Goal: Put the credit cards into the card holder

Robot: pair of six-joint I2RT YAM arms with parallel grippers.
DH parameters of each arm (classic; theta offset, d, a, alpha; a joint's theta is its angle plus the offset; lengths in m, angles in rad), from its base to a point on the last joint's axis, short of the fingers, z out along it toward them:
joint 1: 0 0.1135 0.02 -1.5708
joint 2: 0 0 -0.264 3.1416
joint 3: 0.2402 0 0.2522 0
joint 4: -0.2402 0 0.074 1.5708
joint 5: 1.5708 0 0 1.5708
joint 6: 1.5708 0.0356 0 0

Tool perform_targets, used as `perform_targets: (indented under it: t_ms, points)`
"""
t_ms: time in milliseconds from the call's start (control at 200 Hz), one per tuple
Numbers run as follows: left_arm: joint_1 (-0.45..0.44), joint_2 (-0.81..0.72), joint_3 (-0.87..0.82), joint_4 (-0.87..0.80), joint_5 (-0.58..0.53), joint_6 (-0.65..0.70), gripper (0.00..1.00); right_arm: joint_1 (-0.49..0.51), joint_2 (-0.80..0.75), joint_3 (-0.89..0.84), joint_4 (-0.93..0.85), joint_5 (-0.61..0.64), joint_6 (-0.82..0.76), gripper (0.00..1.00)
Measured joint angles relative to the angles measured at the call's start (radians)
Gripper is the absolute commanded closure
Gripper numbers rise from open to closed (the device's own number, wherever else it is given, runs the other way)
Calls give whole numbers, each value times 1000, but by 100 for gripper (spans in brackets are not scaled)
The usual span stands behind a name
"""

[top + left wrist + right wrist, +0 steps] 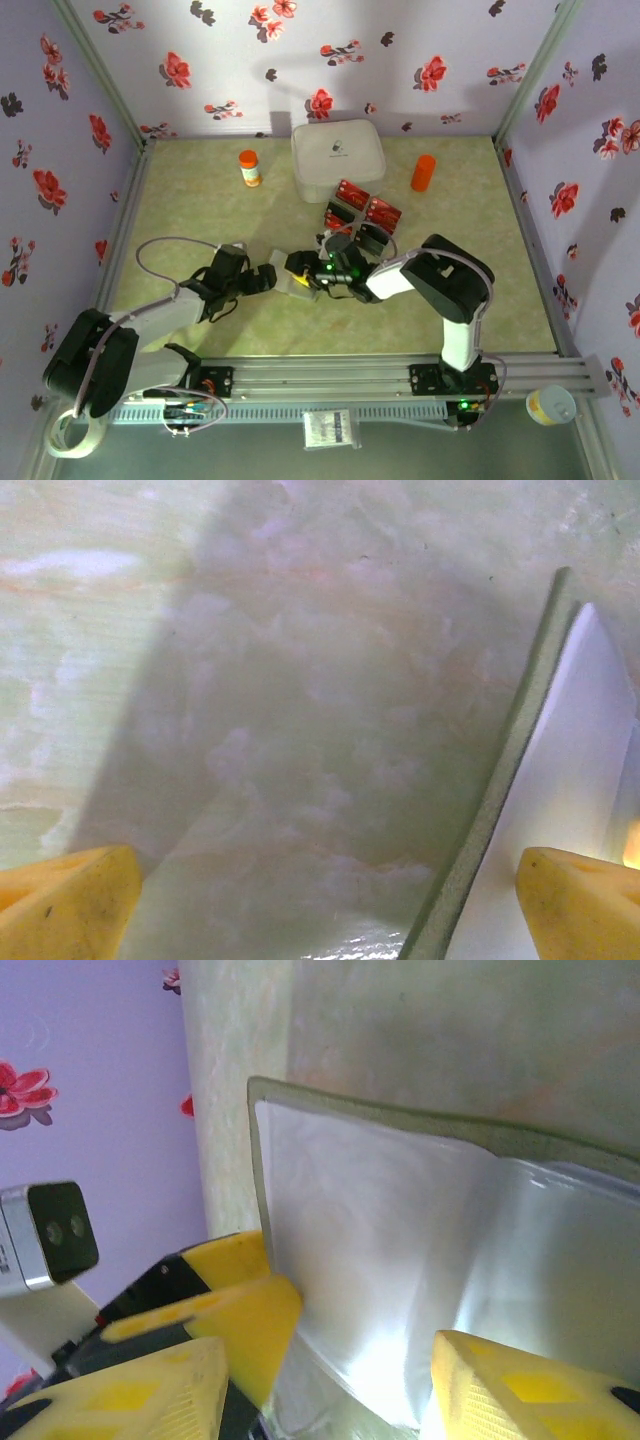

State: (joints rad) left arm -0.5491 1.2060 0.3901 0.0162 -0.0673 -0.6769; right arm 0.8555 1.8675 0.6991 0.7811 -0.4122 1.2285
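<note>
Left end effector (320, 905): jaws wide, nothing between them, one fingertip over the holder's pale inside.
Right end effector (330, 1390): jaws half apart astride the open flap; gripping or just pressing, I can't tell.
Card holder (297, 286): open on the surface (200, 210), between both end effectors.
Credit cards (357, 215): by the white box (338, 158), apart from both.
Risk: once released, the holder could fold shut or skid; the flat, glossy cards may slip when pinched.
</note>
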Motion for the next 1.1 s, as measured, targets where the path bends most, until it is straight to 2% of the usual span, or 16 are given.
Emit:
perform_targets:
  t_ms: [255, 595, 865, 1100]
  points:
    - [-29, 14, 6, 0, -31, -8, 2, -21, -89, -40, -130, 16, -116, 45]
    - [-100, 41, 7, 17, -131, -52, 3, -115, -141, -1, -374, 0, -314, 53]
    - [-142, 69, 8, 33, -201, -67, 3, -124, -145, 59, -525, -8, -395, 66]
    - [-159, 78, 10, 35, -226, -74, 3, -114, -147, 132, -578, -8, -416, 84]
